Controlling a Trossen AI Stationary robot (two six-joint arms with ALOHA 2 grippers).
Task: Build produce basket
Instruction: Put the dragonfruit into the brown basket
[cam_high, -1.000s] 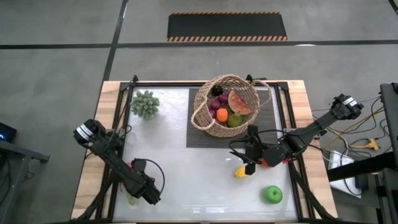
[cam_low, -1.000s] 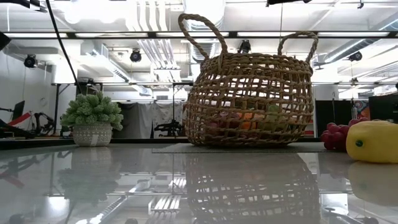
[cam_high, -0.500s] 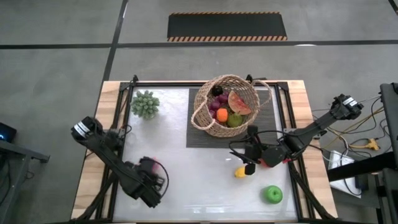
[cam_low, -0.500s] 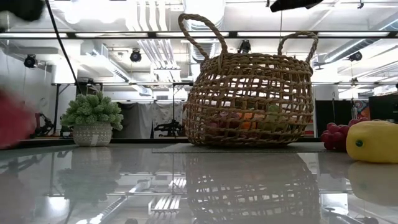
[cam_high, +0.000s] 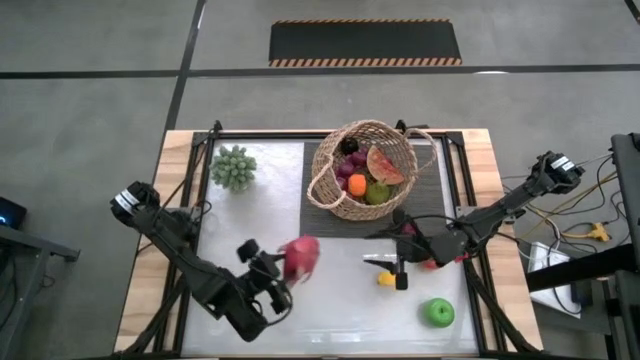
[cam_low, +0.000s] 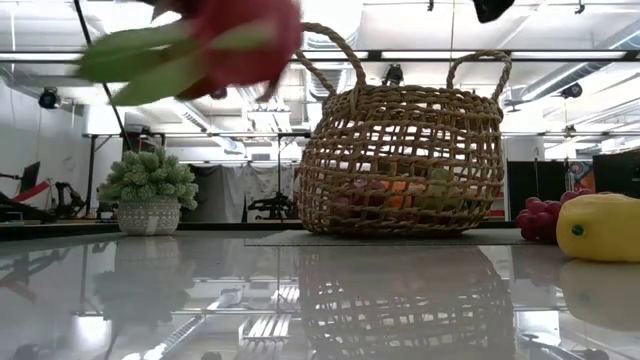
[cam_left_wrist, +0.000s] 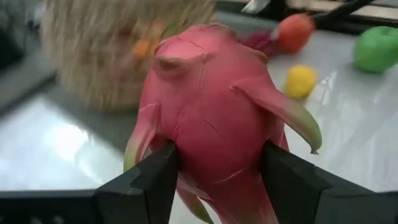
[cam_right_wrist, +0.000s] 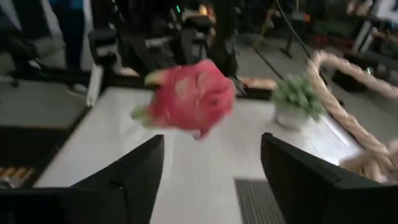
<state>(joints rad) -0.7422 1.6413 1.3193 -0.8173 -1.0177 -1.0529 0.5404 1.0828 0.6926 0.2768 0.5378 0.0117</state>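
Above mid-bench | your left end effector (cam_high: 282, 272) is clamped on the dragon fruit (cam_high: 300, 257) | basket (cam_high: 352, 205) lies beyond, toward the far right | right end effector (cam_high: 398, 262) spread apart above the lemon (cam_high: 386, 277)

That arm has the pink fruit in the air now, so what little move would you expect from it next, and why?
Probably the left pincer should carry the dragon fruit over to the right pincer to hand it over. Its fingers clamp the fruit on both sides, it hangs clear of the table, and the other pincer is held open to the right.
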